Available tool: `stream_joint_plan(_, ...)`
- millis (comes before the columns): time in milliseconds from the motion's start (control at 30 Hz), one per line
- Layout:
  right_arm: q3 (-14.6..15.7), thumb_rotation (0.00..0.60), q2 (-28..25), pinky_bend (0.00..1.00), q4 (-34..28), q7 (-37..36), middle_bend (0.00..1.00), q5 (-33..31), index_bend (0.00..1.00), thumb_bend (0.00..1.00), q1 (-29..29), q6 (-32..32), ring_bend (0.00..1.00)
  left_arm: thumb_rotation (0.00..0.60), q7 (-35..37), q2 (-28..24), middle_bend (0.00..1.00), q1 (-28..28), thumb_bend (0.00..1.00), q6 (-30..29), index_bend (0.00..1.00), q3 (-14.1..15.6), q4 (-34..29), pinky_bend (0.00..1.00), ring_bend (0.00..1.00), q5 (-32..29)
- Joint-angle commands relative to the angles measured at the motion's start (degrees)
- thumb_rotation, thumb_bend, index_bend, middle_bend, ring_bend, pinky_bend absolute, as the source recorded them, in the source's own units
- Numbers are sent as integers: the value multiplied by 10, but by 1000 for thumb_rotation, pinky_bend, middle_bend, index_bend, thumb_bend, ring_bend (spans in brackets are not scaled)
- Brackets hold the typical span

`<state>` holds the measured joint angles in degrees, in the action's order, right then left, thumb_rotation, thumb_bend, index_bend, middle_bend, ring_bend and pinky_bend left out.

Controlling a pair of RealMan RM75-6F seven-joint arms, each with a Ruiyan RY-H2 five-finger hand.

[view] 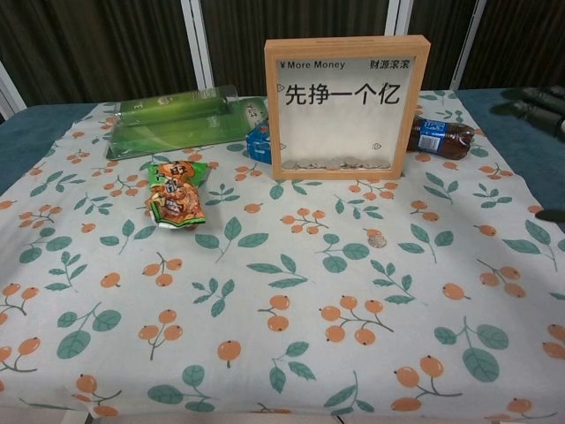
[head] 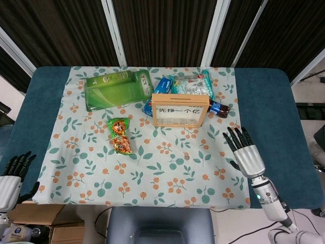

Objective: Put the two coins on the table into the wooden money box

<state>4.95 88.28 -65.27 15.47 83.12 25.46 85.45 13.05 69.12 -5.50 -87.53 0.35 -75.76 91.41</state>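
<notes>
The wooden money box (head: 180, 109) stands upright at the back middle of the cloth; in the chest view the money box (view: 347, 106) shows several coins lying at its bottom behind the clear front. One coin (head: 186, 156) lies on the cloth in front of the box, also seen as a coin (view: 376, 238) right of centre. I see no second coin on the cloth. My right hand (head: 246, 155) hovers over the table's right front with fingers spread and nothing in it; its dark fingertips (view: 537, 100) blur at the right edge. My left hand (head: 11, 176) hangs empty, fingers apart, off the table's left front corner.
A green package (head: 114, 87) lies at the back left and a snack bag (head: 120, 135) left of centre. Blue packets (head: 163, 85) and a small bottle (head: 219, 108) sit behind and beside the box. Cardboard boxes (head: 30, 213) stand on the floor at lower left.
</notes>
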Motion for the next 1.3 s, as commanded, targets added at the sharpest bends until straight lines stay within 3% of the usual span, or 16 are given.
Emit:
stream_joint_plan(33, -10, 600, 35, 0, 34, -12, 12, -2, 0, 210, -5, -33, 0, 600, 1, 1, 0, 1, 380, -1, 0, 0, 1, 46, 0, 0)
stream_joint_plan(300, -38, 600, 100, 0, 80, -35, 12, 18, 8, 210, 21, -77, 0, 600, -2, 0, 0, 3, 380, -1, 0, -1, 0, 46, 0, -5)
stream_joint_plan(667, -72, 600, 148, 0, 89, 7, 11, 27, 274, 210, 60, -123, 0, 600, 3, 2, 0, 3, 382, 2, 0, -2, 6, 46, 0, -8)
stream_joint_plan(833, -75, 600, 169, 0, 101, 6, 10, 33, 350, 222, 67, -135, 0, 600, 8, 2, 0, 4, 380, 1, 0, -2, 9, 46, 0, -10)
stream_joint_plan(1300, -71, 600, 217, 0, 156, -9, 14, 40, 412, 374, 63, -152, 0, 600, 21, 8, 0, 4, 379, 3, 0, -1, 23, 46, 0, -10)
